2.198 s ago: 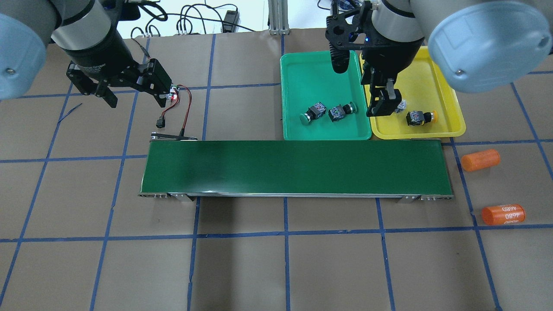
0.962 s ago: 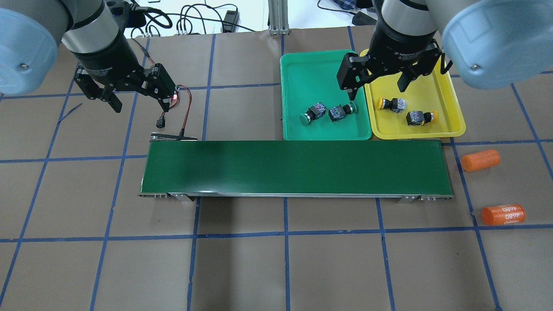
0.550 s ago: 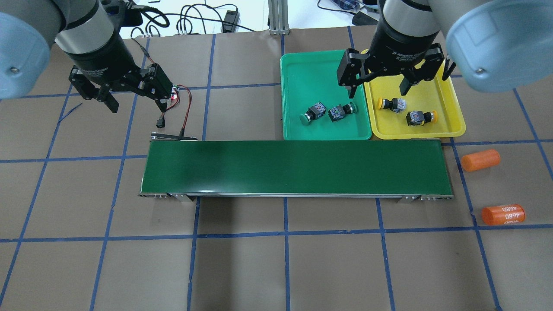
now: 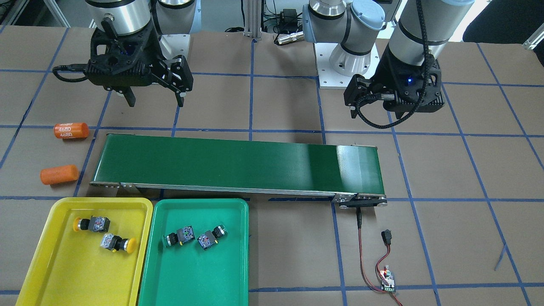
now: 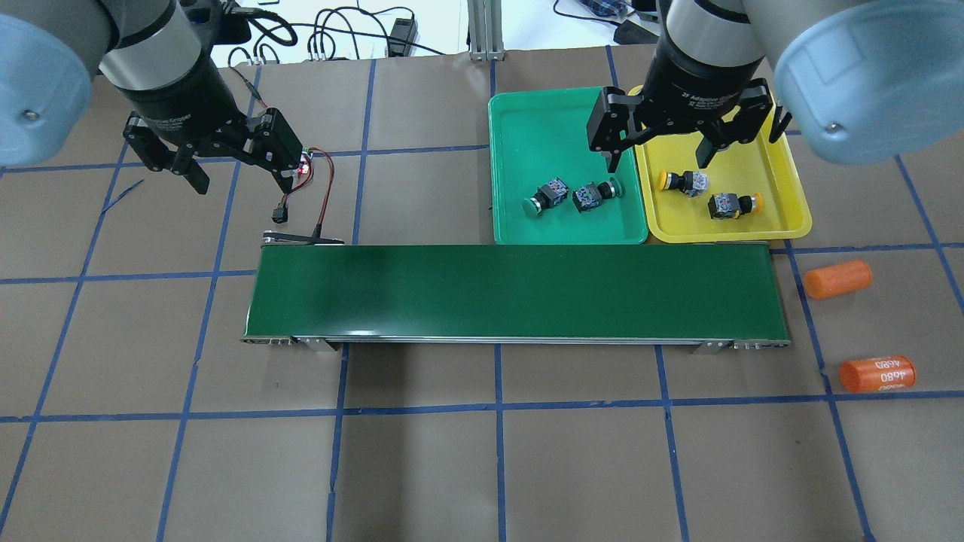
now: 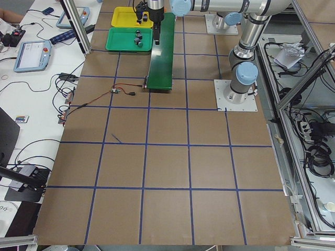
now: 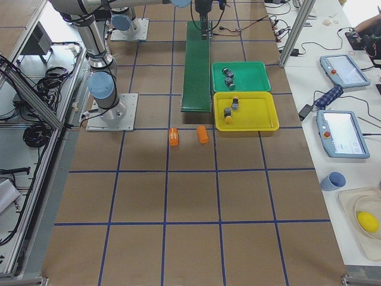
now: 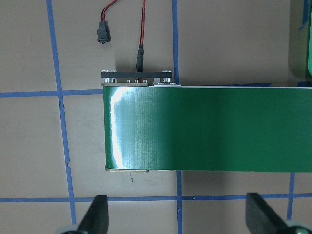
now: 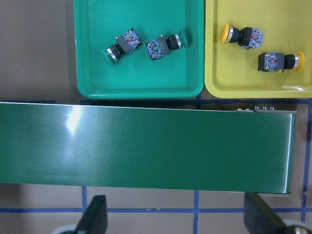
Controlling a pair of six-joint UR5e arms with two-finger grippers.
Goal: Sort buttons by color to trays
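The right wrist view shows all four buttons unobstructed; the overhead view shows both grippers' spread fingers. Right gripper hangs over the trays' shared edge, left gripper near the red wire; both are empty. The buttons lie sideways, long axes roughly along the conveyor belt. Green tray: left green button caps leftward, right green button rightward. Yellow tray: left yellow button and right yellow button likewise. Blue-taped brown paper covers the table.

Counts: 4 buttons total, 2 yellow-cap buttons and 2 green-cap buttons. 2 trays: 1 yellow tray, 1 green tray. 2 orange cylinders, 1 marked 4680, 1 plain. 1 conveyor belt. 2 claws: left claw, right claw. 1 table.
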